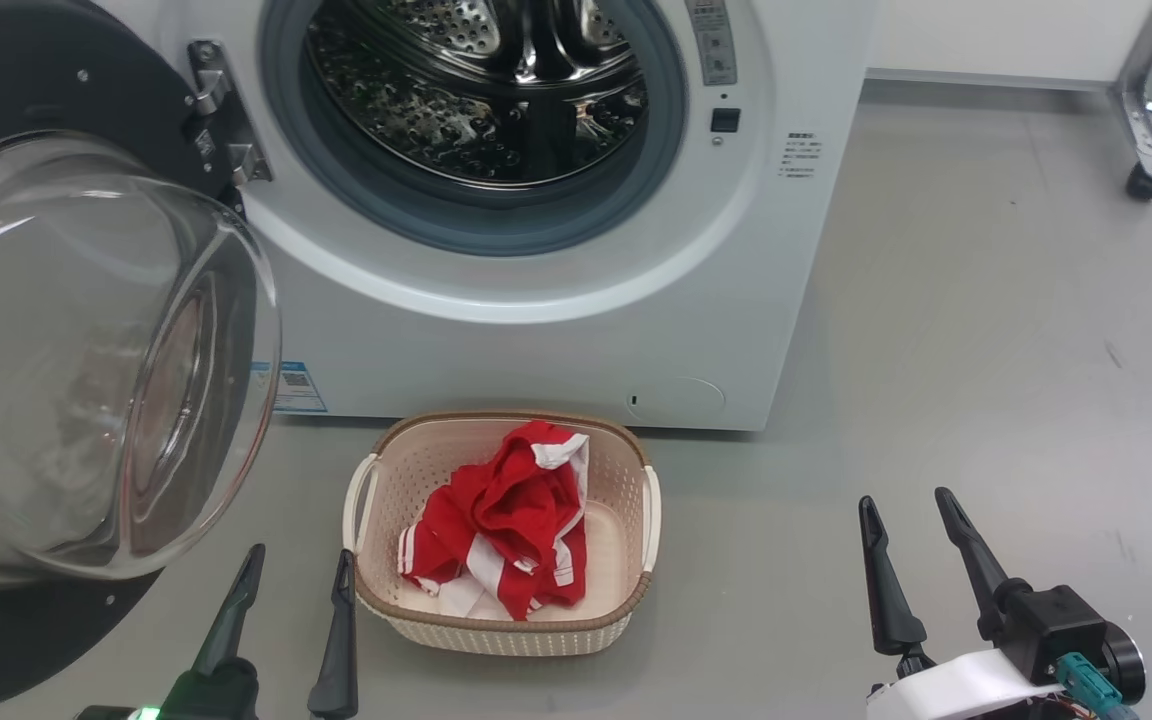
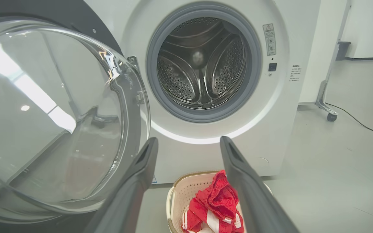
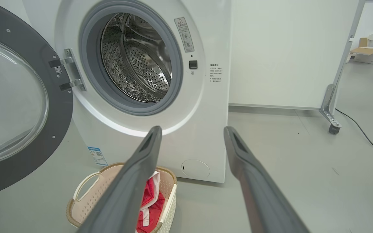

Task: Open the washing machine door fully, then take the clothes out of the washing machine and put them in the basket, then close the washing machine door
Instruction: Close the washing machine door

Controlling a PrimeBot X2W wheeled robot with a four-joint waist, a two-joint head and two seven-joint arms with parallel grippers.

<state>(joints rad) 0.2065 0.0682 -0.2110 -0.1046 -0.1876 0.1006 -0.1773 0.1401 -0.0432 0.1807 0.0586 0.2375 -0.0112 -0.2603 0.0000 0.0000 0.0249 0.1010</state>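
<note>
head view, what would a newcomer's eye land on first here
The bright red clothes heaped in the cream basket on the floor, right in front of the washing machine. Then the washing machine door swung open at the left, its bulging glass window close to the camera, and the shiny steel drum at top centre.

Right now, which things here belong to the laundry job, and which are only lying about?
For the job: washing machine; door, swung open; clothes, already in the basket.

Lying about: cardboard box at the far back; wheeled metal stand to the right of the machine.
</note>
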